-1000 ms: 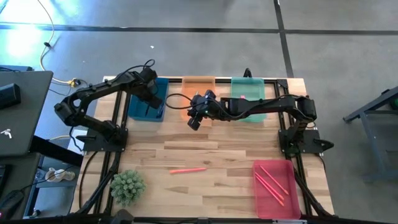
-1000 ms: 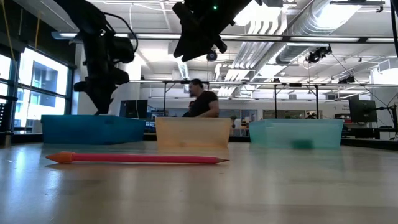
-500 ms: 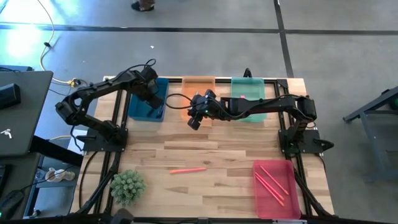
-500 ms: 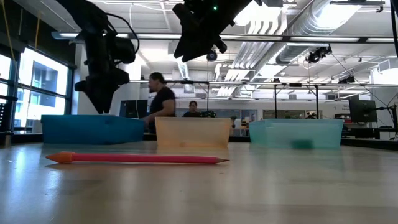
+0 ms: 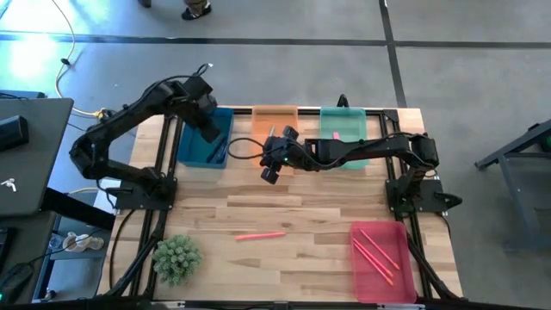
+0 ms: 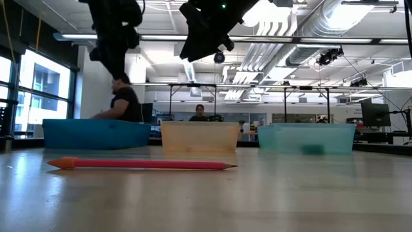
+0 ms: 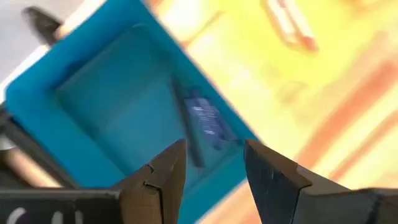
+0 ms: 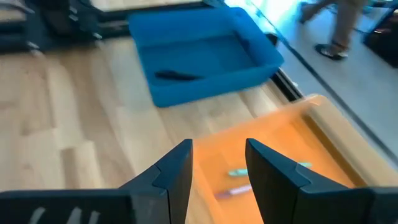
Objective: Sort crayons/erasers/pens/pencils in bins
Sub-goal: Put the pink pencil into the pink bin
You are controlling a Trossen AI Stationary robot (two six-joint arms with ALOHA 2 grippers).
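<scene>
Your left hand (image 7: pixel 211 168), fingers spread and empty, hangs over the translucent blue rectangular plastic bin (image 5: pixel 205 142); your right hand (image 8: pixel 217 171), also spread, hovers over the orange bin (image 5: pixel 274 129). A long pink stick (image 5: pixel 260 235) lies crosswise on the bench (image 5: pixel 284 258), well apart from both.

Pale wooden worktop (image 5: pixel 284 215), butcher-block strips, smooth with a soft sheen in the low view. Translucent plastic bins: blue bin (image 5: pixel 205 138), orange bin (image 5: pixel 274 120), green bin (image 5: pixel 343 120) along the far edge, red-pink bin (image 5: pixel 379 258) at the near right corner, all smooth and slightly glossy. Matt black tools, left tool (image 7: pixel 211 180) and right tool (image 8: pixel 217 174), hard plastic by the look. Fuzzy green plant (image 5: pixel 176 257) at the near left corner. Pink pencil (image 6: pixel 141 164), smooth, matt.
</scene>
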